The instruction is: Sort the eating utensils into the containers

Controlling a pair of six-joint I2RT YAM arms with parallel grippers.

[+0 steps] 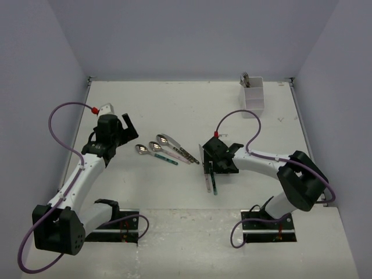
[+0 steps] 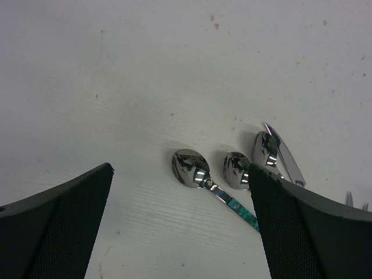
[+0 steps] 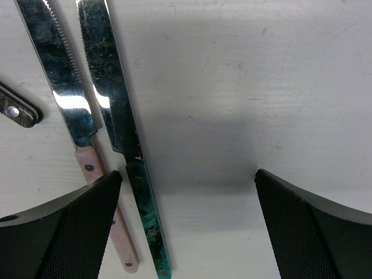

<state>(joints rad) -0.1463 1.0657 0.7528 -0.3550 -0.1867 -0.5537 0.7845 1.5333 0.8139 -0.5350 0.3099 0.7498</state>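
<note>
Right hand (image 3: 187, 174) fingers (image 3: 64, 226) sit closest in its wrist view: spread wide, gripping nothing, low over two knives lying side by side on the bench (image 1: 174, 99), mid-bench toward the near edge. Pink-handled knife (image 3: 72, 99) runs under one finger; teal-handled knife (image 3: 113, 99) lies just inside that finger, blades nearly parallel. Left hand (image 1: 129, 128) also wide, nothing held, toward the left edge and just left of three spoons. Spoons are in a tight diagonal row mid-bench, bowls up: teal-handled spoon (image 2: 187, 165), middle spoon (image 2: 235, 170), dark-handled spoon (image 1: 164, 139). Can't tell the middle handle's colour from the wrist view. White holder (image 1: 253, 96) stands upright at the far right corner, with metal utensil heads (image 1: 246, 77) sticking out of its top.
</note>
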